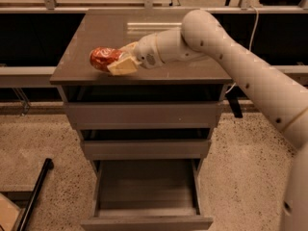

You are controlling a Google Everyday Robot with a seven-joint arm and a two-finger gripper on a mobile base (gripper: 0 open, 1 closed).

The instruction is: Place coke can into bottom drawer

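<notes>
Your gripper [117, 61] is over the tabletop's [159, 37] 8 o'clock corner, fingers [124, 67] clamped on the can [102, 57]. Toward 6 o'clock the bottom drawer [147, 189] stands open, with two upper drawers [144, 115] between. A black pole [34, 196] lies at 8 o'clock.

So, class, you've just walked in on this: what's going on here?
The robot's gripper is closed around a red coke can, which lies sideways in its grasp over the front left part of the cabinet top. Below, the bottom drawer is pulled open, and the can is not yet in it.
</notes>
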